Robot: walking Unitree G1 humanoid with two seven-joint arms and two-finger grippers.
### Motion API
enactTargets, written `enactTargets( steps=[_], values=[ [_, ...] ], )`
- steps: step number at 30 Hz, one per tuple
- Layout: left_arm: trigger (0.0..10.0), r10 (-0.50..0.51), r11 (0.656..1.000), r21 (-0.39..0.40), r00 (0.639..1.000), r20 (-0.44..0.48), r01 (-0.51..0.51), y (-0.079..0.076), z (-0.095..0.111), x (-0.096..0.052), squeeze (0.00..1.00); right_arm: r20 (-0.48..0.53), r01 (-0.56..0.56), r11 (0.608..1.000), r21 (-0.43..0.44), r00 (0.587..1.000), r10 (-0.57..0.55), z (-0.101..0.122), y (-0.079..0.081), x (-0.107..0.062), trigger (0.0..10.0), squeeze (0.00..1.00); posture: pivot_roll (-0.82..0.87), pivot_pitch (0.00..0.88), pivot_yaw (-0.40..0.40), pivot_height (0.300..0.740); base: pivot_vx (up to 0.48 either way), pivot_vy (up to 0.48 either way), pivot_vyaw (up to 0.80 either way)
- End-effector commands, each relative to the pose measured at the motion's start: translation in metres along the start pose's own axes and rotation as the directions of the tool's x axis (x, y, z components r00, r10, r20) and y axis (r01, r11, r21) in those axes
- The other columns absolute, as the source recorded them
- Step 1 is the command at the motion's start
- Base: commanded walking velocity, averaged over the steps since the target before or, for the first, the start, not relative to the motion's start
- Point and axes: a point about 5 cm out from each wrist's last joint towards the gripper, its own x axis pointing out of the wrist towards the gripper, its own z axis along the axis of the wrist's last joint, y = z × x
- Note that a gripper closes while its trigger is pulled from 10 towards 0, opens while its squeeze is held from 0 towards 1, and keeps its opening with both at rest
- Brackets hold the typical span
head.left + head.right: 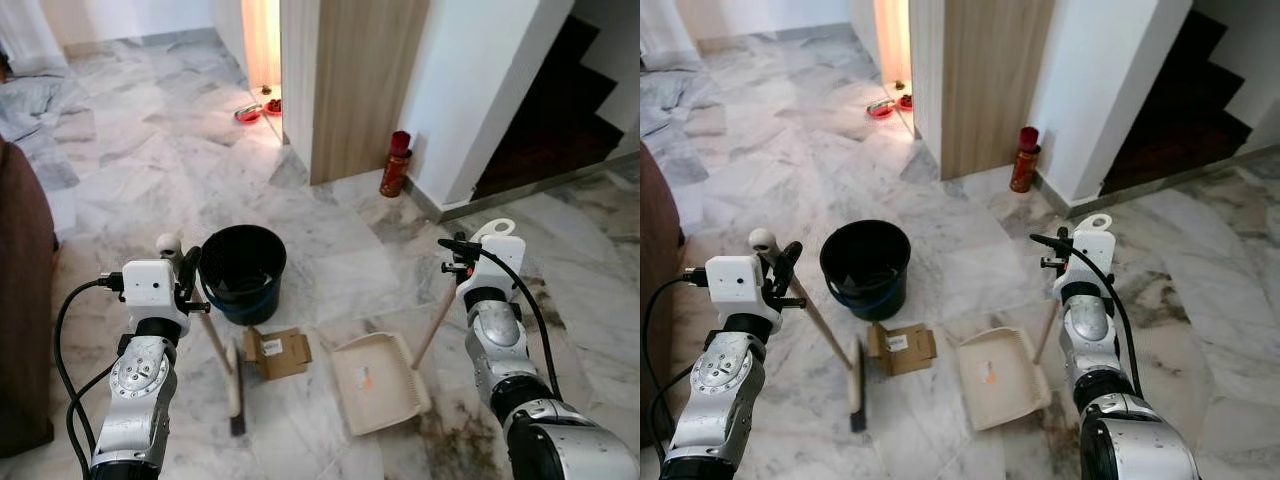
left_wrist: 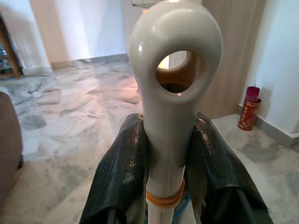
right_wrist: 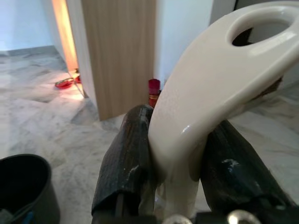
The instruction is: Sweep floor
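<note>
The left claw grips the broom near its handle top, brush head resting on the marble floor beside a cardboard scrap. The right claw holds the dustpan by its handle, pan flat on the floor. A black bucket stands just behind.
</note>
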Motion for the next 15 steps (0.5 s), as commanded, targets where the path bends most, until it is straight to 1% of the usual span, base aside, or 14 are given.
enactTargets(
  steps=[1,15],
  values=[
    [10.0,0.006,1.0,0.013,0.999,0.037,-0.006,0.0034,0.0066,0.0003,0.0,0.032,-0.001,1.0,0.007,0.999,0.0,0.0084,0.0016,0.0041,10.0,0.0,0.09,0.102,-0.055,0.74,0.0,0.0,0.0],
    [10.0,-0.002,1.0,0.019,0.999,0.035,0.001,0.0025,0.0064,-0.0003,0.0,0.031,0.001,1.0,0.009,1.0,-0.001,0.0078,0.0021,0.0037,10.0,0.0,0.09,0.103,-0.053,0.74,0.0,0.0,0.0]
  ],
)
